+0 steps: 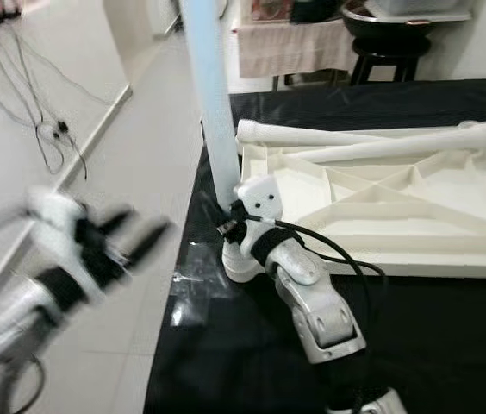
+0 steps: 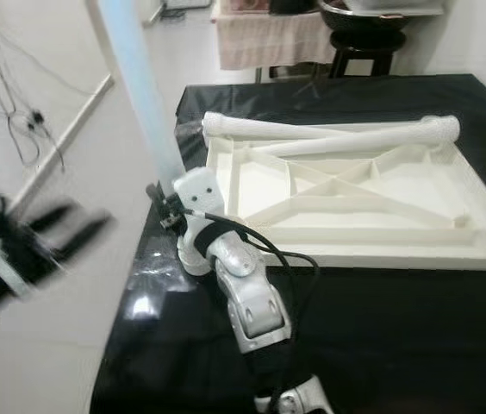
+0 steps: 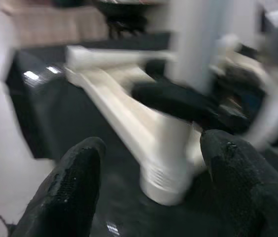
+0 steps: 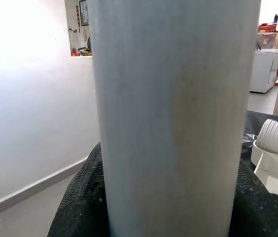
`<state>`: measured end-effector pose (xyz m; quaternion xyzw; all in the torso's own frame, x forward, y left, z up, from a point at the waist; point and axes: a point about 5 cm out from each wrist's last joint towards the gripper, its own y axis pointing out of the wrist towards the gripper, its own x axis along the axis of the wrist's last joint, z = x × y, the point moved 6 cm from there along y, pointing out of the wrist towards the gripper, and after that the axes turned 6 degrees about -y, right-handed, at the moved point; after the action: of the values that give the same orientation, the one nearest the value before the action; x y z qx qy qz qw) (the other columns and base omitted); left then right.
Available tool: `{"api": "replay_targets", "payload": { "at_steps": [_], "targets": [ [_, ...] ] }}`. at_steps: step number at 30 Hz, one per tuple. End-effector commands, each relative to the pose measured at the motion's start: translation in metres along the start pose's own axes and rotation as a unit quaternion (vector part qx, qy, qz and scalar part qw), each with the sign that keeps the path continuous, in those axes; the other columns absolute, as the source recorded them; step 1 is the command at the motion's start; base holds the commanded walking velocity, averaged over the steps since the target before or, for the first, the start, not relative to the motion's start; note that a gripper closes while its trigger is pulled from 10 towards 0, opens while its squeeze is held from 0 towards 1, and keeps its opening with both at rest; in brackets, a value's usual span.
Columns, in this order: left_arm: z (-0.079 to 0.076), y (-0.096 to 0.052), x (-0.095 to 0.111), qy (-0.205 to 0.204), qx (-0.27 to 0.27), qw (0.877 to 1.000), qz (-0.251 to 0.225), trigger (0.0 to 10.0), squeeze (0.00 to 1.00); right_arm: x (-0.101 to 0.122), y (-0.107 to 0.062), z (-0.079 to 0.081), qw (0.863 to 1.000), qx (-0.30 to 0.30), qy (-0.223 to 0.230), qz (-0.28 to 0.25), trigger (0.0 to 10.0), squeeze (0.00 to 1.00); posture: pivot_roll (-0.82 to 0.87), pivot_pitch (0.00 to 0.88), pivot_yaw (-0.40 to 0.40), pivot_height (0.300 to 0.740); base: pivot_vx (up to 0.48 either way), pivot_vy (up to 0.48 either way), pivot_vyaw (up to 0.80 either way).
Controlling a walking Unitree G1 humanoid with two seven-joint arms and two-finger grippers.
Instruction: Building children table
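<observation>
Upside-down white tabletop (image 1: 398,207) lying flat on the black worktop (image 1: 252,362), ribs facing up, taking most of the right half of the frame. Two loose white legs (image 1: 372,138) resting along its far edge, long axes running left to right, roughly parallel to that edge.

Pale blue leg (image 1: 208,95) standing upright at the near-left corner of the tabletop, running up out of the top of the frame, long axis pretty much vertical. Bottom end down in the white corner socket (image 1: 241,259), threaded collar visible just above the worktop in the left wrist view.

Right gripper (image 1: 236,217) clamped round that leg low down, just above the socket, fingers (image 4: 82,202) closed on either side of the tube. Reaching in from the lower centre of the frame, cable looping behind the forearm.

Left gripper (image 1: 127,240) blurred at the lower left, off the edge of the worktop over the floor, fingers (image 3: 75,182) spread apart and holding nothing. Pointing straight toward the socket and the base of the leg, which sit to its right and a bit further away, near but not touching.

Looks like the leg is being seated or twisted into its corner. Right arm clearly the one on the job; left probably coming in to steady the socket or the tube. Hard to say if the leg is fully home.
</observation>
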<state>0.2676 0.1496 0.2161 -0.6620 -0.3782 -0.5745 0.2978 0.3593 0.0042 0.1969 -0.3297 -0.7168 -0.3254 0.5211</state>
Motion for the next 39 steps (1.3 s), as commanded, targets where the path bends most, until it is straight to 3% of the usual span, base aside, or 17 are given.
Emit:
{"api": "replay_targets", "payload": {
  "at_steps": [1, 2, 3, 4, 5, 10, 11, 13, 14, 17, 20, 24, 25, 27, 28, 33, 39],
  "targets": [
    [-0.004, -0.001, -0.017, 0.001, 0.008, 1.0, 0.021, 10.0, 0.0, -0.06, -0.012, 0.006, 0.993, -0.003, 0.029, 0.111, 10.0, 0.0, 0.02, 0.154, 0.071, 0.74, 0.0, 0.0, 0.0],
    [-0.012, -0.002, -0.035, -0.007, 0.005, 0.999, 0.041, 10.0, 0.0, -0.06, -0.013, 0.004, 0.994, 0.001, 0.025, 0.11, 10.0, 0.0, 0.02, 0.153, 0.071, 0.74, 0.0, 0.0, 0.0],
    [-0.02, -0.004, -0.052, -0.006, -0.003, 0.998, 0.064, 10.0, 0.0, -0.056, -0.015, 0.001, 0.994, -0.01, 0.03, 0.106, 10.0, 0.31, 0.01, 0.147, 0.072, 0.74, 0.0, 0.0, 0.0],
    [-0.02, -0.004, -0.052, -0.006, -0.003, 0.998, 0.064, 10.0, 0.0, -0.056, -0.015, 0.001, 0.994, -0.01, 0.03, 0.106, 10.0, 0.31, 0.01, 0.147, 0.072, 0.74, 0.0, 0.0, 0.0],
    [-0.025, -0.005, -0.064, -0.009, -0.007, 0.997, 0.075, 10.0, 0.0, -0.047, -0.015, 0.0, 0.995, -0.002, 0.048, 0.085, 10.0, 1.0, 0.01, 0.142, 0.07, 0.74, 0.0, 0.0, 0.0],
    [-0.028, -0.007, -0.076, -0.014, -0.003, 0.997, 0.074, 10.0, 0.0, -0.019, -0.008, -0.012, 0.996, 0.032, 0.085, 0.01, 10.0, 1.0, 0.01, 0.133, 0.073, 0.74, 0.0, 0.0, 0.0],
    [-0.029, -0.006, -0.077, -0.008, -0.002, 0.998, 0.069, 10.0, 0.0, -0.011, -0.005, -0.015, 0.993, 0.079, 0.083, -0.007, 10.0, 0.62, 0.01, 0.127, 0.074, 0.74, 0.0, 0.0, 0.0],
    [-0.031, -0.005, -0.077, -0.003, -0.002, 0.998, 0.065, 10.0, 0.0, -0.007, -0.003, -0.018, 0.99, 0.112, 0.081, -0.017, 10.0, 0.62, 0.01, 0.125, 0.073, 0.74, 0.0, 0.0, 0.0],
    [-0.031, -0.004, -0.077, 0.0, -0.001, 0.998, 0.062, 10.0, 0.0, -0.001, 0.0, -0.027, 0.988, 0.137, 0.065, -0.028, 10.0, 0.0, 0.02, 0.124, 0.07, 0.74, 0.0, 0.0, 0.0],
    [-0.032, -0.004, -0.078, 0.004, 0.0, 0.998, 0.059, 10.0, 0.0, 0.003, 0.003, -0.037, 0.986, 0.158, 0.047, -0.033, 10.0, 0.0, 0.02, 0.122, 0.065, 0.74, 0.0, 0.0, 0.0],
    [-0.034, -0.002, -0.08, 0.013, 0.002, 0.999, 0.048, 10.0, 0.0, 0.016, 0.0, -0.038, 0.961, 0.274, -0.013, -0.043, 10.0, 0.0, 0.03, 0.118, 0.053, 0.74, 0.0, 0.0, 0.0],
    [-0.035, -0.001, -0.081, 0.017, 0.001, 0.999, 0.044, 10.0, 0.0, 0.015, -0.006, -0.03, 0.94, 0.338, -0.03, -0.034, 10.0, 0.0, 0.04, 0.115, 0.048, 0.74, 0.0, 0.0, 0.0],
    [-0.035, 0.0, -0.082, 0.018, 0.001, 0.999, 0.042, 10.0, 0.0, 0.014, -0.01, -0.024, 0.924, 0.38, -0.033, -0.026, 3.8, 0.0, 0.04, 0.112, 0.041, 0.74, 0.0, 0.0, 0.0],
    [-0.035, 0.0, -0.082, 0.018, 0.001, 0.999, 0.042, 10.0, 0.0, 0.014, -0.01, -0.024, 0.924, 0.38, -0.033, -0.026, 3.8, 0.0, 0.04, 0.112, 0.041, 0.74, 0.0, 0.0, 0.0],
    [-0.036, 0.002, -0.083, 0.019, -0.002, 0.999, 0.038, 10.0, 0.0, 0.013, -0.013, -0.019, 0.9, 0.434, -0.03, -0.015, 0.0, 0.0, 0.04, 0.109, 0.041, 0.74, 0.0, 0.0, 0.0],
    [-0.037, 0.002, -0.083, 0.018, -0.005, 0.999, 0.035, 10.0, 0.0, 0.009, -0.012, -0.019, 0.892, 0.451, -0.031, -0.005, 0.0, 0.0, 0.04, 0.105, 0.037, 0.74, 0.0, 0.0, 0.0],
    [-0.037, -0.001, -0.083, 0.018, 0.001, 0.999, 0.027, 10.0, 0.0, -0.017, -0.011, -0.036, 0.921, 0.388, -0.028, 0.029, 0.0, 0.0, 0.02, 0.105, 0.042, 0.74, 0.0, 0.0, 0.0]
  ]
}}
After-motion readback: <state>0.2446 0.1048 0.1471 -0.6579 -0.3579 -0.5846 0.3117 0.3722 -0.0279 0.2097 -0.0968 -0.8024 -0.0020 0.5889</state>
